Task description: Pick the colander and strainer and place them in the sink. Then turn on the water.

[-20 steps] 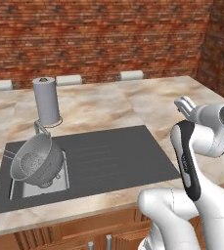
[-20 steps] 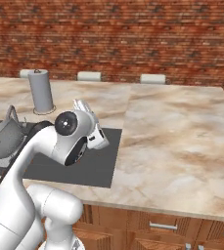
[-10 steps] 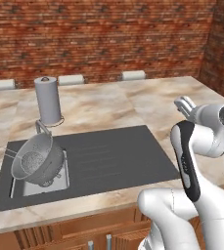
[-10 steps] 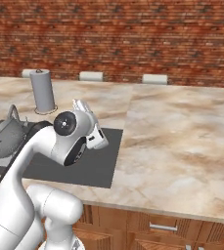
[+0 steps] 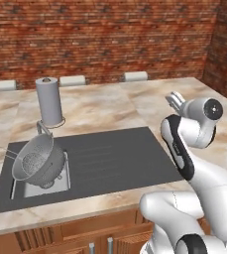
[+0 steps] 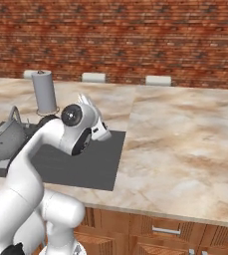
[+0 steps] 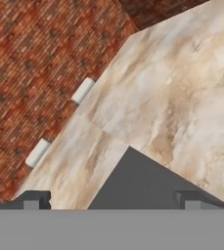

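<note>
Resting tilted in the small basin at the left end of the sink [image 5: 110, 158], the colander [image 5: 38, 161] already lies where the task wants it, and a thin wire at its left rim may be the strainer's handle, too fine to confirm. The gripper [image 5: 174, 100] hangs over the right part of the sink, jaws spread wide and empty, so the basin end lies well off to the robot's left.

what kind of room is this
Most likely a kitchen: a marble-look counter holds a dark sink with a colander in its basin, and wooden cabinets sit below, against a brick wall.
</note>
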Available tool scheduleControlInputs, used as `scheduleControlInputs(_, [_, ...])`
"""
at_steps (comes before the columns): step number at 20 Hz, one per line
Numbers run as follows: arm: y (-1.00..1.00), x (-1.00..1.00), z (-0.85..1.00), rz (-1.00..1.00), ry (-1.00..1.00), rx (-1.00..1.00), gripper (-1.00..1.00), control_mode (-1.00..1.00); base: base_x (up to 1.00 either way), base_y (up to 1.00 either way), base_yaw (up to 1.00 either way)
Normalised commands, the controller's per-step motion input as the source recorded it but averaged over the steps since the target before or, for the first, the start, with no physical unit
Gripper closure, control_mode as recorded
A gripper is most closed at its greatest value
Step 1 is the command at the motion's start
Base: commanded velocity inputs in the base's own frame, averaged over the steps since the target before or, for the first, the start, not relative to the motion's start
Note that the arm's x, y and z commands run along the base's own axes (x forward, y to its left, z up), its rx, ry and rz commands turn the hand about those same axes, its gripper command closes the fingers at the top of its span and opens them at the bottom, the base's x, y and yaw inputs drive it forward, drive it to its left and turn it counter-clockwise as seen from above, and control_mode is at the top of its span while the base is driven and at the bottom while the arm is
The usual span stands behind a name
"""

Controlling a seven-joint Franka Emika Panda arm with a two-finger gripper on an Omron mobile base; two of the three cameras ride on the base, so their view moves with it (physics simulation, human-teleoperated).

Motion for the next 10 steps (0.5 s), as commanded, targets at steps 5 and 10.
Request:
scheduleControlInputs(5, [0.37, 0.15, 0.04, 0.1, 0.02, 0.05, -1.0, -1.0, 0.0, 0.0, 0.0])
scheduleControlInputs(10, [0.0, 0.0, 0.0, 0.05, 0.0, 0.0, -1.0, -1.0, 0.0, 0.0, 0.0])
